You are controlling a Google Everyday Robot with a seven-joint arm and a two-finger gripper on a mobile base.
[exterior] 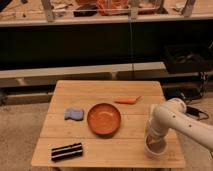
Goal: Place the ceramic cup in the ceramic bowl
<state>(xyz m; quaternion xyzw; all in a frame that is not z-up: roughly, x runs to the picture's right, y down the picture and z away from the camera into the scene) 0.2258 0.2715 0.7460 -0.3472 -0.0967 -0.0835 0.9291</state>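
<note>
Near the table [95,97] corner, the gripper [156,139] is closing on the ceramic cup [155,149]. That way it can carry it to the ceramic bowl [104,119].

Cut off by the right edge: the white robot arm [176,116], past its elbow. Down at the small round white ceramic cup [154,150] near the right front corner of the pale wooden table [100,90], the gripper [156,141], closing. Impossible to tell whether clamped on the rim or merely inside. Upper back wall of the cup hidden behind the wrist. Too small to identify: the black slatted object [67,151], the blue-grey lump [74,114], the thin orange stick [126,100]. Cropped by the top edge: the shelf clutter [115,7].
</note>
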